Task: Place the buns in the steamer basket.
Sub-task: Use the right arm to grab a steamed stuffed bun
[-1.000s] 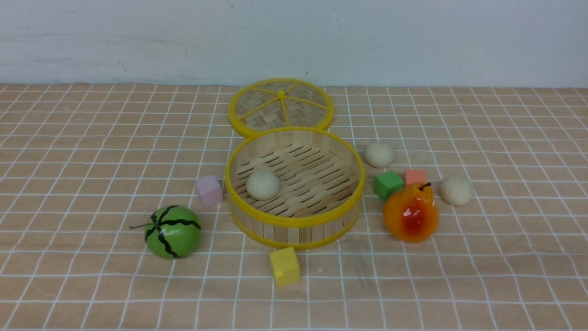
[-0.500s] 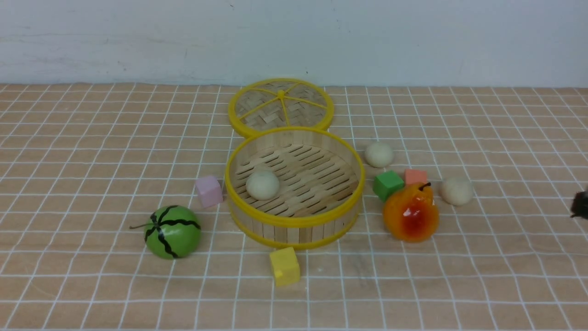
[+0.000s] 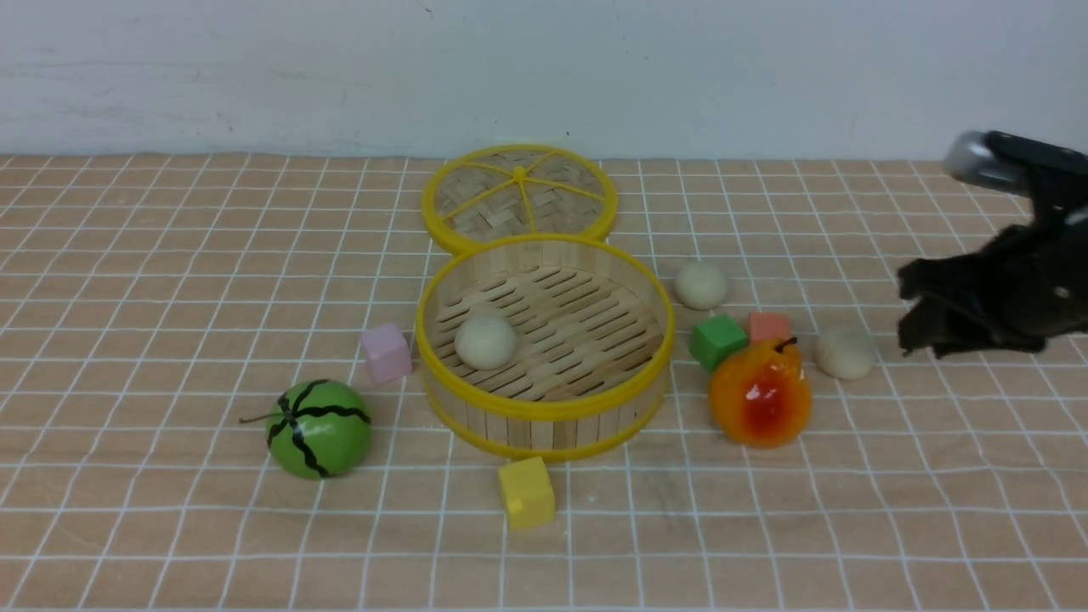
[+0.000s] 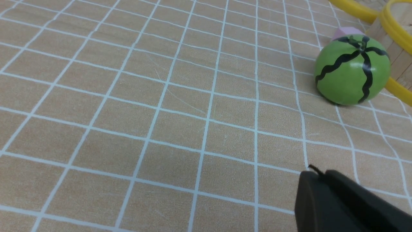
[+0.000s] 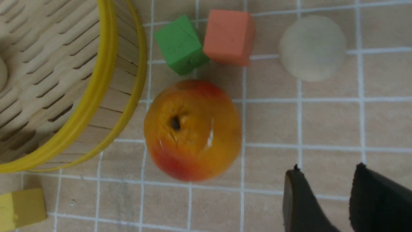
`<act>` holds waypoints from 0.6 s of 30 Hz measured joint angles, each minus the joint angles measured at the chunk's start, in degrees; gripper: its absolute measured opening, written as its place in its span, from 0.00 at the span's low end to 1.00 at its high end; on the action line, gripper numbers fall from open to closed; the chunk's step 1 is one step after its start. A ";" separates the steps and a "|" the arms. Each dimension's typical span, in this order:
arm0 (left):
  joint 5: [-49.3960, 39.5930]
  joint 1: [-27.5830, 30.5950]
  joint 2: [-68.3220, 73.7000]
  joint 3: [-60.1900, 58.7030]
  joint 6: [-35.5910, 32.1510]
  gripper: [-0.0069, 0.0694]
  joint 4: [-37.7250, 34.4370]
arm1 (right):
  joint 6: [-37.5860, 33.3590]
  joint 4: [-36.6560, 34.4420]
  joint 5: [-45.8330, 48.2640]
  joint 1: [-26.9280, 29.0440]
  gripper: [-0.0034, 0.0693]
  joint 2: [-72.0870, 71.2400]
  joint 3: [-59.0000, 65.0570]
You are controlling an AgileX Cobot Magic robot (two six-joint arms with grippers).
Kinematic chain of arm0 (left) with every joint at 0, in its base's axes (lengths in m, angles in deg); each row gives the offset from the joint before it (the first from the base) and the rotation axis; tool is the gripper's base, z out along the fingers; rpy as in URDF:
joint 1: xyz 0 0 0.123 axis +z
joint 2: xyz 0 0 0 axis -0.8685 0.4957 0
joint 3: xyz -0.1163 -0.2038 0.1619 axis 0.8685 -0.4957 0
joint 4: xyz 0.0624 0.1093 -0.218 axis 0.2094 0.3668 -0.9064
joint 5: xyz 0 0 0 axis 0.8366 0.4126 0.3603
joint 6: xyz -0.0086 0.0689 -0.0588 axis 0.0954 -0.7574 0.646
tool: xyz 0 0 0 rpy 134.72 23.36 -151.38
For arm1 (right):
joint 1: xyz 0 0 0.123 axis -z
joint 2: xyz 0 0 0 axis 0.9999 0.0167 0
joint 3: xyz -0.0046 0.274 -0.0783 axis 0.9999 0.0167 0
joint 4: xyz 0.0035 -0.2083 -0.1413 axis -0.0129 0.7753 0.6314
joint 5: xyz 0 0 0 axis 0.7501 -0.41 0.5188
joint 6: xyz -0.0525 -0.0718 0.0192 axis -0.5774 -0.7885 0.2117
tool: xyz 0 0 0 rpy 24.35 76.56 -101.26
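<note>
The bamboo steamer basket [image 3: 544,414] stands mid-table with one cream bun [image 3: 485,342] on its slatted floor. A second bun [image 3: 701,285] lies on the cloth behind and to the right of the basket. A third bun [image 3: 845,353] lies further right, also in the right wrist view [image 5: 313,48]. My right gripper [image 3: 908,316] hovers just right of this bun, open and empty [image 5: 328,170]. My left gripper [image 4: 317,174] shows only in the left wrist view, shut and empty over bare cloth.
An orange pear [image 3: 761,395], a green cube [image 3: 718,342] and an orange cube [image 3: 769,325] stand between the basket and the right bun. The woven lid [image 3: 520,197] lies behind the basket. A watermelon [image 3: 320,427], pink cube [image 3: 387,353] and yellow cube [image 3: 527,491] sit nearby.
My right gripper has come in from the right edge and moved left and higher in the view, close to the right-hand bun. The buns and the basket have not moved.
</note>
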 joint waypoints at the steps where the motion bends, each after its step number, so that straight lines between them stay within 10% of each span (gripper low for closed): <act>1: 0.00 0.00 0.00 0.00 0.00 0.11 0.00 | 0.00 0.25 0.19 0.00 0.38 0.00 -0.43; 10: 0.00 0.00 0.00 0.00 0.00 0.12 0.00 | 16.93 18.01 -0.44 -3.31 0.38 15.52 -13.91; 18: 0.00 0.00 0.00 0.00 0.00 0.14 0.00 | 18.26 18.90 -7.81 -3.31 0.38 20.15 -14.46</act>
